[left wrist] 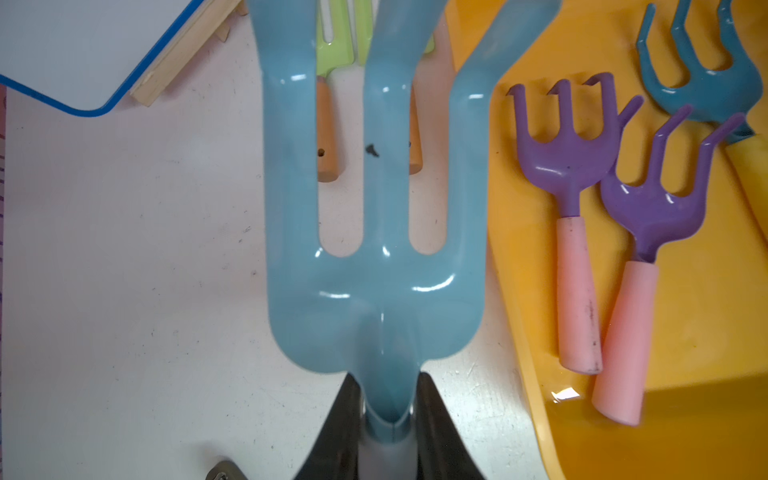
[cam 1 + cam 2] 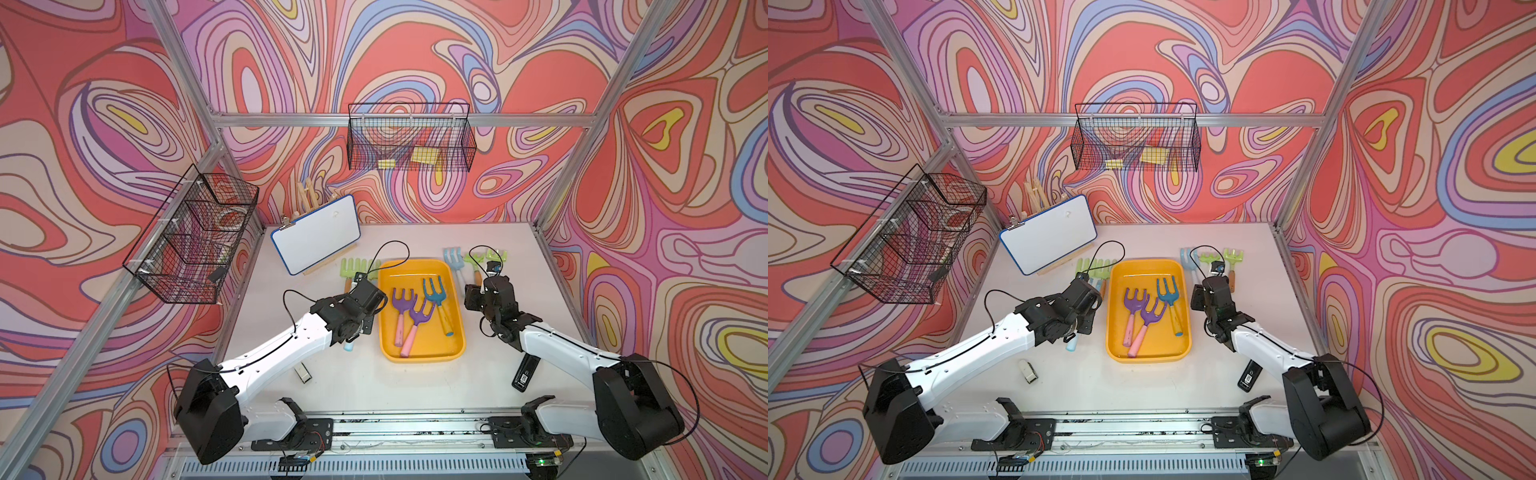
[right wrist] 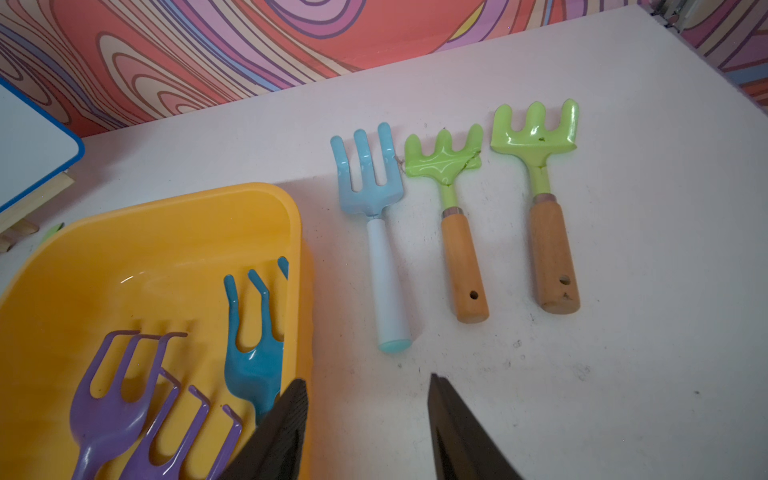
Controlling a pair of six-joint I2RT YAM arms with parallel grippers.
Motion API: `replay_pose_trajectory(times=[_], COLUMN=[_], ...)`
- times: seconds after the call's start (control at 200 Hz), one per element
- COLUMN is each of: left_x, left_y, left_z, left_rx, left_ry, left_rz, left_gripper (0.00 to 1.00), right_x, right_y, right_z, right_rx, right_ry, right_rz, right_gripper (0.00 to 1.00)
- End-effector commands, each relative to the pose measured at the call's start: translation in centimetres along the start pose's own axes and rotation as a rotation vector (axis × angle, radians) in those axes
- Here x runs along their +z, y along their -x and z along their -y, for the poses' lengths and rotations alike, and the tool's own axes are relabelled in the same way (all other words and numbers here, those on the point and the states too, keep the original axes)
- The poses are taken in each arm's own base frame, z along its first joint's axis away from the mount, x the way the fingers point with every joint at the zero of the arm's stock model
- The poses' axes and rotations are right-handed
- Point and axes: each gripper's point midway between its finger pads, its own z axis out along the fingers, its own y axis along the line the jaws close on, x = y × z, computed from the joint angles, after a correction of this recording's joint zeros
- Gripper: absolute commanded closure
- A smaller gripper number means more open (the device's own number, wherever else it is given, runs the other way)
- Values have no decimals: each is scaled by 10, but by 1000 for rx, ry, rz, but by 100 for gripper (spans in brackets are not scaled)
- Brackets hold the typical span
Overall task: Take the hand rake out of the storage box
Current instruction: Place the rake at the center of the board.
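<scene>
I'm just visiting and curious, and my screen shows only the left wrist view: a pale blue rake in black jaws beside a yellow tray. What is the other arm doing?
Observer: The right gripper hangs open and empty beside the storage box.
Operator: Is anything lying near it?
Observer: Three rakes on the table: a white-handled blue rake and two green rakes.
Operator: And on the walls?
Observer: Two black wire baskets hang there.
</scene>
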Motion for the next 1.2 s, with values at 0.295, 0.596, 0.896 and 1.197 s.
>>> replay_pose_trajectory(times=[0.295,0.596,0.896,1.197], left_x=[28,53,97,132], left_y=[-13,7,20,39], left_z=[-57,-88,-103,-107], left_rx=[-116,-178,-188,-167], left_ry=[56,54,52,49], left_rz=[-28,-51,-111,-171], left_gripper=[92,92,92,91], right_x=[1,1,2,3], right_y=[6,7,7,6], right_z=[-5,-5,-5,-5], right_rx=[-5,-4,-4,-7], right_ry=[12,10,8,9], right_rz=[10,9,6,0], right_gripper=[49,49,49,49])
